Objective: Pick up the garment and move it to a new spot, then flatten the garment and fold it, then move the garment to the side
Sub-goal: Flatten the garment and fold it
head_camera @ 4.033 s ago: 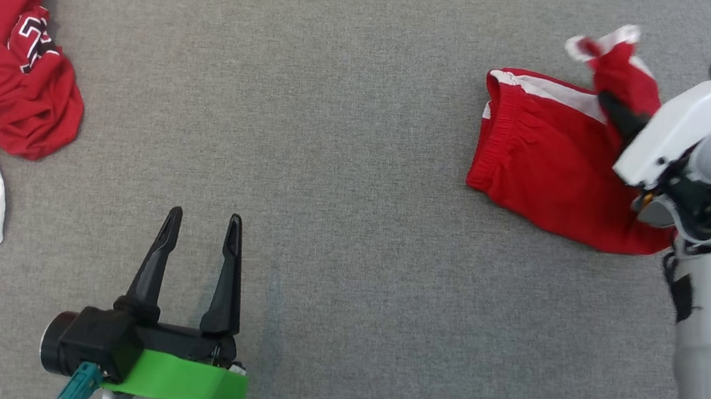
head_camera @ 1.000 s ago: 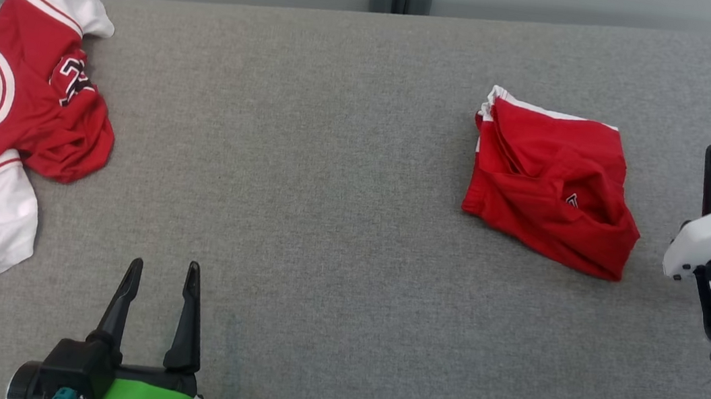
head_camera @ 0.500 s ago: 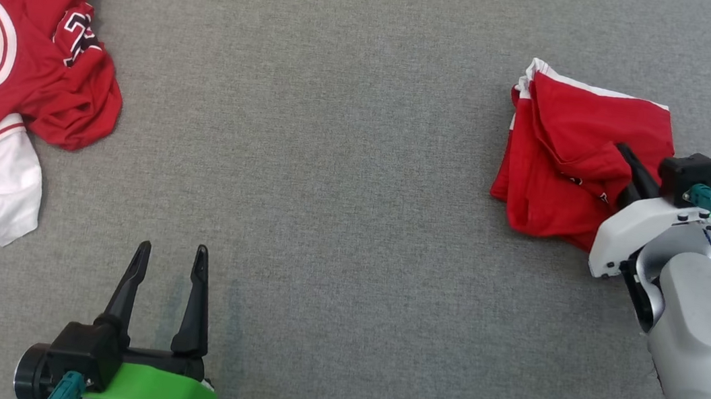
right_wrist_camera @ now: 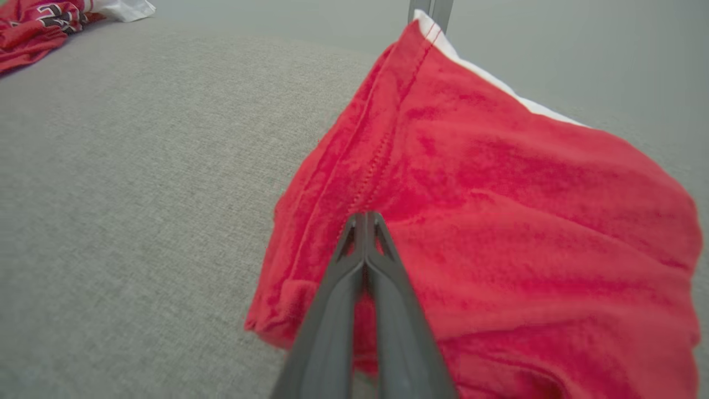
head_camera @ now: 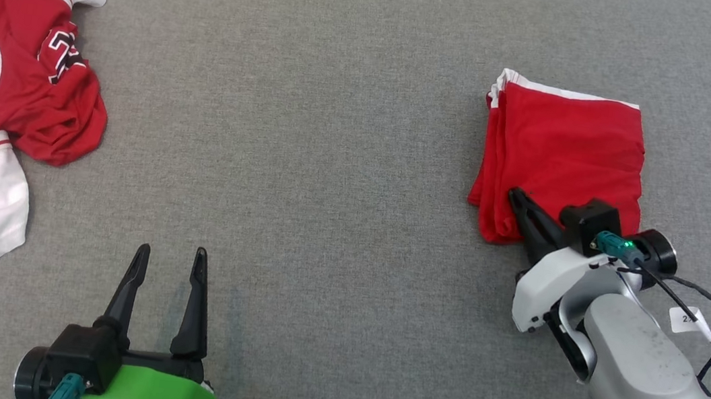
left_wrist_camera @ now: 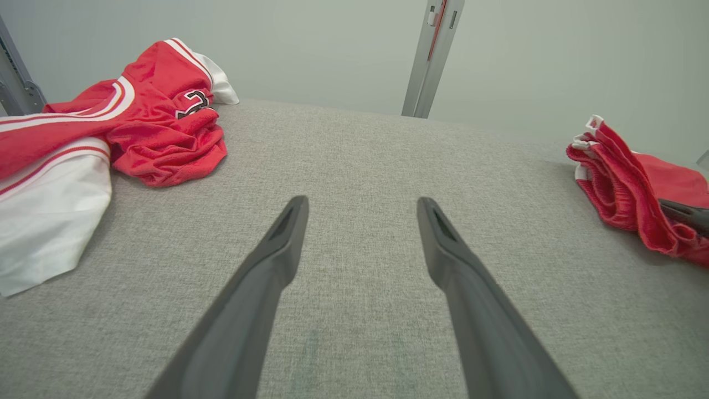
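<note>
Shorts (head_camera: 571, 151) lie folded on the worktop's (head_camera: 333, 156) far-right part. Your right tool (head_camera: 516, 195), pressed together, rests on their near-left corner; left tool (head_camera: 169, 251) is spread, idle. Slide them aside slowly, tips low, so layers stay stacked. Almost square; slightly longer near-to-far, white trim toward the far edge.
</note>
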{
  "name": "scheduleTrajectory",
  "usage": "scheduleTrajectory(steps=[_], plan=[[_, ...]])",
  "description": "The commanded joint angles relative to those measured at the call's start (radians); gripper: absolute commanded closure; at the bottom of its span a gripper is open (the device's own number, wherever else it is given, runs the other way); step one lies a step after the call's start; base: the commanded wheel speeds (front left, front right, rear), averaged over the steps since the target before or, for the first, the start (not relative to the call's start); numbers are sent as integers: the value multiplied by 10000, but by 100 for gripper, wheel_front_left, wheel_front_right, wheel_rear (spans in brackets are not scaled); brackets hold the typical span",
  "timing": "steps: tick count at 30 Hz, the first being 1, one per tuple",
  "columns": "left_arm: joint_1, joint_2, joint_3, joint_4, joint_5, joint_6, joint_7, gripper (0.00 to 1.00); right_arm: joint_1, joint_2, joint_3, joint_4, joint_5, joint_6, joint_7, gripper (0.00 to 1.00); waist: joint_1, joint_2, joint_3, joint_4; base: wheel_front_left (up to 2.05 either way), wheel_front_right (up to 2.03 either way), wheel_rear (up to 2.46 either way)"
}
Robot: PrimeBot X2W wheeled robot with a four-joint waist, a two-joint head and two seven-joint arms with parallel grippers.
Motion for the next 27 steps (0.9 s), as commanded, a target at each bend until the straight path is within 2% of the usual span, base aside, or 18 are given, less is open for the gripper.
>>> scheduleTrajectory(steps=[1, 14, 17, 20, 21, 22, 23, 24, 25, 27], plan=[[107, 25, 34, 26, -26, 32, -2, 0, 220, 29, 159, -124, 137, -11, -26, 100, 0, 0, -65, -16, 0, 0, 0], [448, 25, 95, 84, -99, 93, -2, 0, 1043, 490, 455, -490, 452, -11, -28, 100, 0, 0, -601, -192, 0, 0, 0], [555, 25, 206, 96, -104, 126, -2, 0, 1289, 488, 45, -924, 443, -11, -27, 100, 0, 0, -894, -243, 0, 0, 0], [734, 25, 384, 126, -96, 138, -2, 0, 1835, 445, -805, -1791, 299, -11, -27, 98, 0, 0, -1281, -258, 0, 0, 0], [801, 25, 442, 145, -66, 123, -2, 0, 2103, 427, -1180, -2173, 177, -11, -27, 73, 0, 0, -1424, -252, 0, 0, 0], [861, 25, 476, 170, -4, 92, -2, 0, 2363, 428, -1483, -2498, 79, -11, -27, 60, 0, 0, -1550, -252, 0, 0, 0], [932, 25, 525, 203, 45, 50, -2, 0, 2673, 418, -1879, -2951, -80, -11, -27, 42, 0, 0, -1680, -254, 0, 0, 0], [1000, 25, 562, 232, 74, 17, -2, 0, 2931, 425, -2199, -3304, -216, -11, -27, 5, 0, 0, -1792, -254, 0, 0, 0], [1099, 25, 616, 273, 126, -5, -2, 0, 3302, 446, -2591, -3710, -415, -11, -25, 0, 0, 0, -1936, -258, 0, 0, 0], [1276, 25, 739, 335, 203, -70, -2, 0, 3931, 517, -3202, -4394, -679, -11, -27, 0, 0, 0, -2184, -278, 0, 0, 0]])
